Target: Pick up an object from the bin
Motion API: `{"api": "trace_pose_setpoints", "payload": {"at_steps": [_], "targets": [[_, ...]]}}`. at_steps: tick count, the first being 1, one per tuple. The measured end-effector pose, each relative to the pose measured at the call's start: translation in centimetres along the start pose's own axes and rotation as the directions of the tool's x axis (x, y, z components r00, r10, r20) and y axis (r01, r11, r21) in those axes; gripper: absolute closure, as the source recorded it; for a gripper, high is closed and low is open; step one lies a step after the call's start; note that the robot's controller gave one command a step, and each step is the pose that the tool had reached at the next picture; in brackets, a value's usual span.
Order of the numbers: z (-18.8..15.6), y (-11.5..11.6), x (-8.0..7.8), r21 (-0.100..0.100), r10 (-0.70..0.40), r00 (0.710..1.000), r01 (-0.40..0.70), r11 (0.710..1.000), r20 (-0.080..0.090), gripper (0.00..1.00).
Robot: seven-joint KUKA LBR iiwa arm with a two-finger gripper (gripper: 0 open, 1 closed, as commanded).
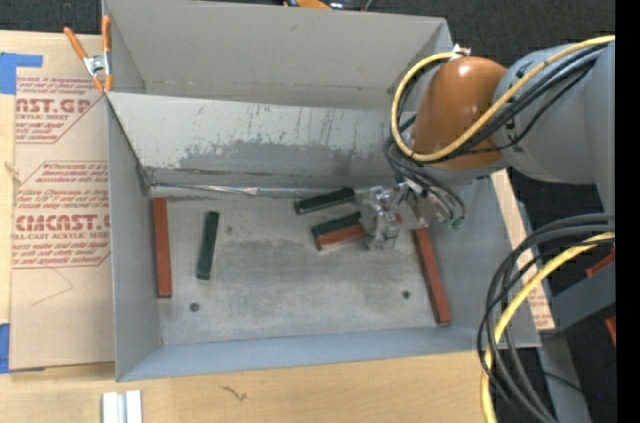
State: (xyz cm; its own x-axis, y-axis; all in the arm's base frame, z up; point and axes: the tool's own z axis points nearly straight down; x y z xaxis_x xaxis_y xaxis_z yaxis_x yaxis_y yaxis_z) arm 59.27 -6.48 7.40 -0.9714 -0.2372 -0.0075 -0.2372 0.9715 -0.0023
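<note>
Nearest us the bin floor [300, 299] lies bare, then mid-floor the gripper [383, 219] stands at the right end of the red-brown block [338, 233], its opening we cannot tell, a green bar [324, 202] just behind.

Even, diffuse light; faint soft shadows; bin [270, 51] back wall brightest.

The gripper [382, 223] hangs low in the grey metal bin [270, 51], at the end of a short red-brown bar [338, 233]. A dark green bar [324, 201] lies near the gripper. A long red-brown strip [432, 276] lies just beside the gripper. A green stick [207, 245] and a second red-brown strip [161, 248] lie well apart from the gripper.
</note>
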Motion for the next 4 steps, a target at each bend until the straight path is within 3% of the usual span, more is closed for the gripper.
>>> {"api": "trace_pose_setpoints", "payload": {"at_steps": [1, 2, 3, 4], "targets": [[0.25, 0.06, 0.21, -0.002, 0.0, 1.0, 0.0, 1.0, -0.006, 0.0], [0.02, 0.02, 0.01, 0.0, 0.0, 1.0, 0.0, 1.0, -0.001, 1.0], [0.24, 0.07, 0.19, -0.002, 0.0, 1.0, 0.0, 1.0, -0.006, 0.0], [0.04, 0.03, 0.02, 0.0, 0.0, 1.0, 0.0, 1.0, -0.001, 1.0]]}}
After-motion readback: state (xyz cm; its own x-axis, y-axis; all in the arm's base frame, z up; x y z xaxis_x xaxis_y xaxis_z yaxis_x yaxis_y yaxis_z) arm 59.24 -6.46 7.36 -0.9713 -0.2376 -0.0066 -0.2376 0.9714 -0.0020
